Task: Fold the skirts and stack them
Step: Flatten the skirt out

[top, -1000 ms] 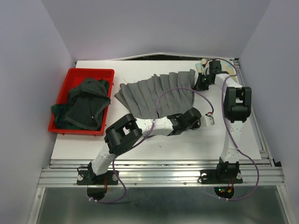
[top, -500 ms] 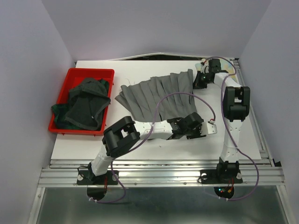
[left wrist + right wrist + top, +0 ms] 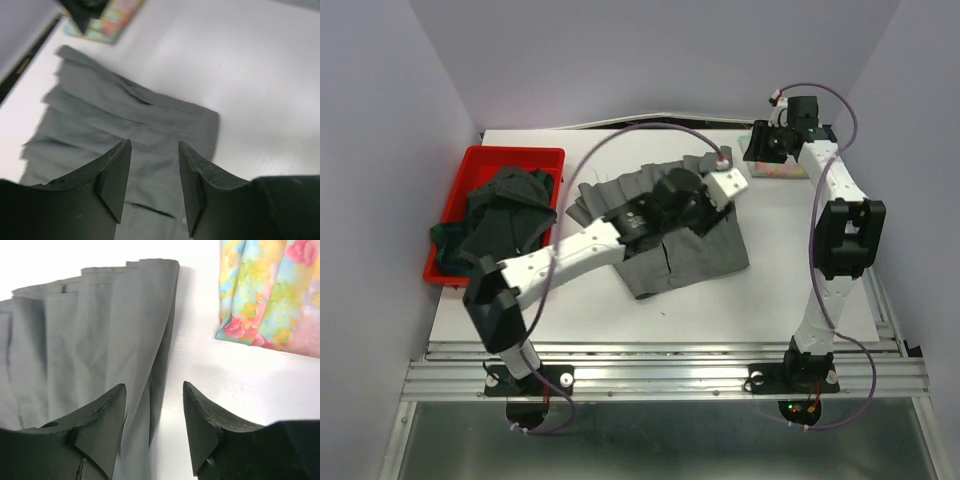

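Surface: white surface point(image 3: 800, 290), pale walls around, red bin point(image 3: 510, 152) at its left edge
Floral skirt point(image 3: 270, 295): folded small at the far right corner
Grey pleated skirt point(image 3: 690, 260): mid-surface, doubled over, edges uneven, near the floral one but apart
Dark skirts point(image 3: 505, 220): heaped in the bin, unfolded
Left pincer point(image 3: 153, 145): jaws parted, empty, over the grey cloth
Right pincer point(image 3: 154, 387): jaws parted, empty, over the grey skirt's edge
Progress: likely one folded, one partway, bin ones untouched, no stack yet
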`<state>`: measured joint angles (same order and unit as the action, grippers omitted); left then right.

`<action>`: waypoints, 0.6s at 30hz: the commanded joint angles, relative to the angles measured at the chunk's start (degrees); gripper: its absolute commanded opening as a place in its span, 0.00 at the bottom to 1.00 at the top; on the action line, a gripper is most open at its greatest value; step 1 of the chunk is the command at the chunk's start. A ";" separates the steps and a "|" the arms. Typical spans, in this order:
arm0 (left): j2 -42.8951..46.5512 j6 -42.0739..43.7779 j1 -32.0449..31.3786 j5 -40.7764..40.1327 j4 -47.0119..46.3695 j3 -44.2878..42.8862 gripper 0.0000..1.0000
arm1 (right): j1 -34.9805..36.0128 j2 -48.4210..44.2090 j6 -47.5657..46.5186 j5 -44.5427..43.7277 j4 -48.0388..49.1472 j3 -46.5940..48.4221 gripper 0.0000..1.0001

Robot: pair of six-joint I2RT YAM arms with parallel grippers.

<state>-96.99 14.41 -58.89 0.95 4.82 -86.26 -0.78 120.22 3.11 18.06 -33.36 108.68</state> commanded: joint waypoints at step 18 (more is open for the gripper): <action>11.57 5.37 21.54 1.17 13.03 22.89 0.55 | -0.19 -12.30 -7.42 12.85 -4.70 -33.70 0.52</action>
<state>-86.13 23.22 -39.11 8.12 20.21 -63.88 -0.75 109.56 -2.48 25.96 -40.80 77.23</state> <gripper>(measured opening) 0.544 0.527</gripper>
